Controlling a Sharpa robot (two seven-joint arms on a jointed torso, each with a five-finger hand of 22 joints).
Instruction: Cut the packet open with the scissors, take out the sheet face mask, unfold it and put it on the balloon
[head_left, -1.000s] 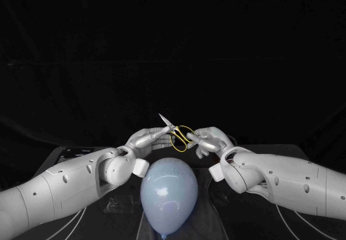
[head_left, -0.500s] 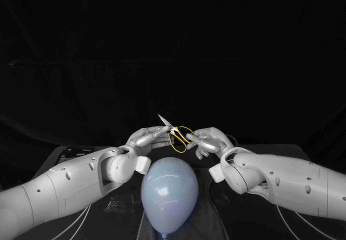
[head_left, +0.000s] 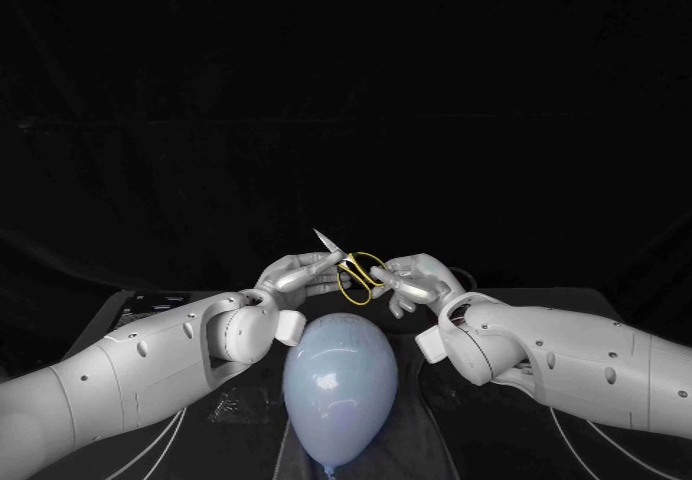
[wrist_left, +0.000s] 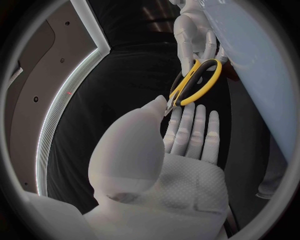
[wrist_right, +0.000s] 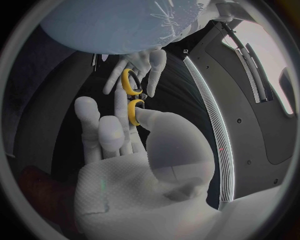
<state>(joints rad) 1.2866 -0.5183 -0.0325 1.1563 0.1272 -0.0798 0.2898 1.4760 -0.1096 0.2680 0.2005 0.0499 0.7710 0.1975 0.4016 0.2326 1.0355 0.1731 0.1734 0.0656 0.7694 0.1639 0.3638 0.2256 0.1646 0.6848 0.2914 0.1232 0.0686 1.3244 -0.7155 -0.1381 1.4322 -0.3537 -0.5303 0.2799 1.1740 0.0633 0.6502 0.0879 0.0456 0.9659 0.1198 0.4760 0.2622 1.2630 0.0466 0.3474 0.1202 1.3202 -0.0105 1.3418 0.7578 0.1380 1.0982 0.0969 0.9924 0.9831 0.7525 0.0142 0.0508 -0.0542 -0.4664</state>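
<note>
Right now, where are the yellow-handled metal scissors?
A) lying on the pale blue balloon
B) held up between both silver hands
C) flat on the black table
B: the yellow-handled scissors are held by the left hand and right hand together, while the pale blue balloon lies nearer the robot, between its arms.

Head view: high on the robot, facing down and forward over the black tabletop (head_left: 433, 430), at middling range.
Left wrist view: close behind the silver left hand (wrist_left: 169, 170), facing along its fingers (wrist_left: 187, 127).
Right wrist view: close behind the silver right hand (wrist_right: 125, 165), likewise.
Shared: all three catch the yellow-handled steel scissors (head_left: 356, 272); the pale blue rubber balloon (head_left: 339, 385) seems to edge both wrist views.
</note>
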